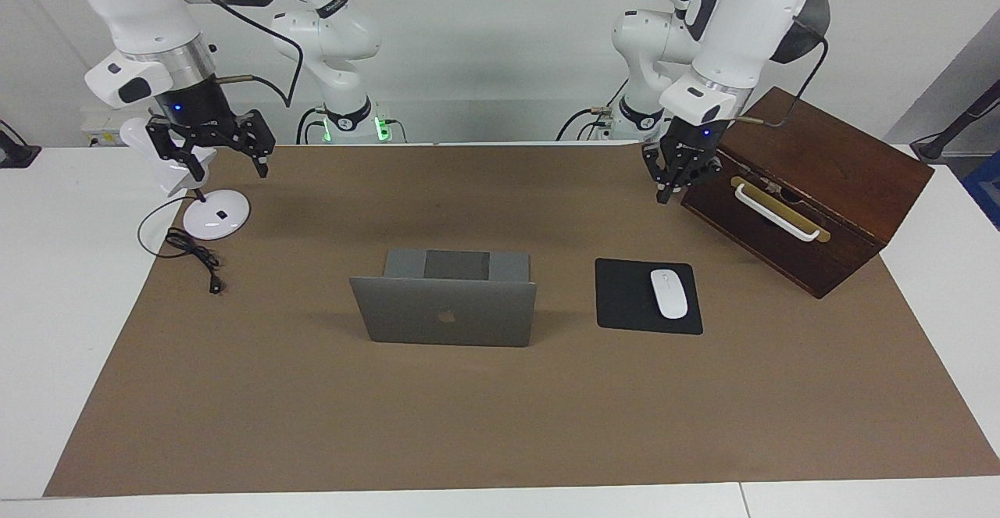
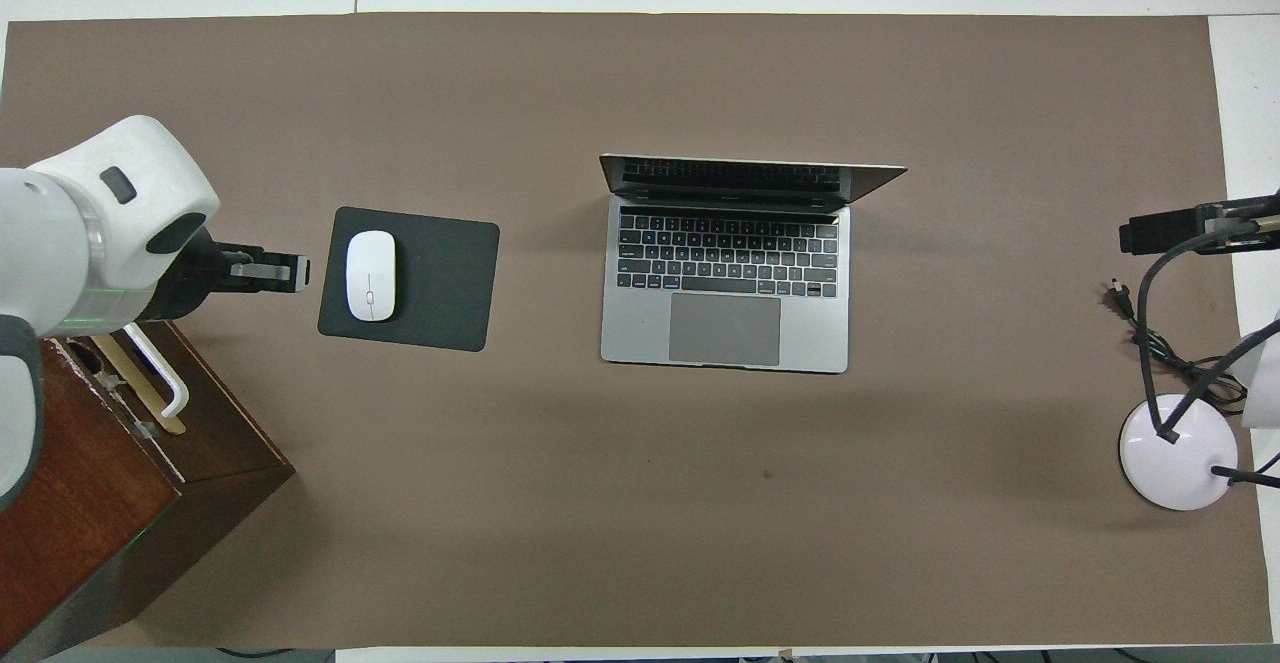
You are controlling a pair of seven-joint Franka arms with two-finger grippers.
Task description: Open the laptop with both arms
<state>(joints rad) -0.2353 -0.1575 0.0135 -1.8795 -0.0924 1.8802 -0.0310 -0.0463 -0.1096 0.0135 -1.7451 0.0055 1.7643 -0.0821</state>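
Observation:
The silver-grey laptop stands open in the middle of the brown mat. Its lid is upright with the apple logo facing away from the robots. In the overhead view the laptop shows its keyboard and trackpad. My left gripper hangs in the air over the mat beside the wooden box, apart from the laptop; it also shows in the overhead view. My right gripper is open and empty, raised beyond the desk lamp's base at the right arm's end; it also shows in the overhead view.
A black mouse pad with a white mouse lies beside the laptop toward the left arm's end. A brown wooden box with a white handle stands there too. A white lamp base and its black cable lie at the right arm's end.

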